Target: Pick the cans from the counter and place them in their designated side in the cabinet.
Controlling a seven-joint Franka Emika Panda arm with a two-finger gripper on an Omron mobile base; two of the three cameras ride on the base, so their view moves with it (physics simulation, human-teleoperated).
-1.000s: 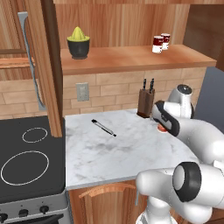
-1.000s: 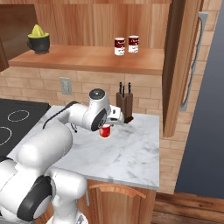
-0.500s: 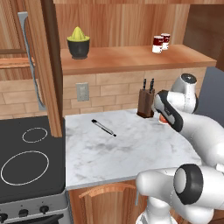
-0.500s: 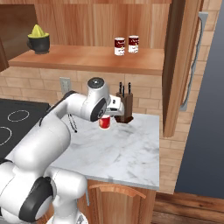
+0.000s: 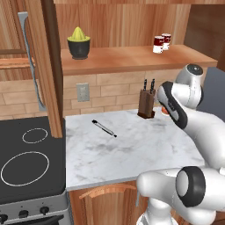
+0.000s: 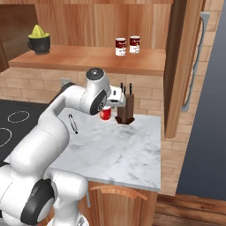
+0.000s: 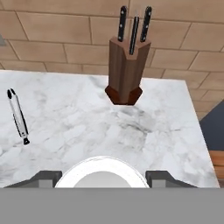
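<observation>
While two cans occupy the cabinet, tool grips another can.

Kitchen: stove top, marble counter, apparently a knife block.

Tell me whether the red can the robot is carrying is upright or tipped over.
Upright. In the right base view the red can hangs above the counter with vertical sides, and the hand view looks straight down on its round top between the jaws.

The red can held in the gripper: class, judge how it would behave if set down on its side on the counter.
The red can looks a smooth cylinder, so it would probably roll across the flat counter. It seems rigid, unlikely to dent. The gripper holds it by the sides, so a slick wall might slip.
</observation>
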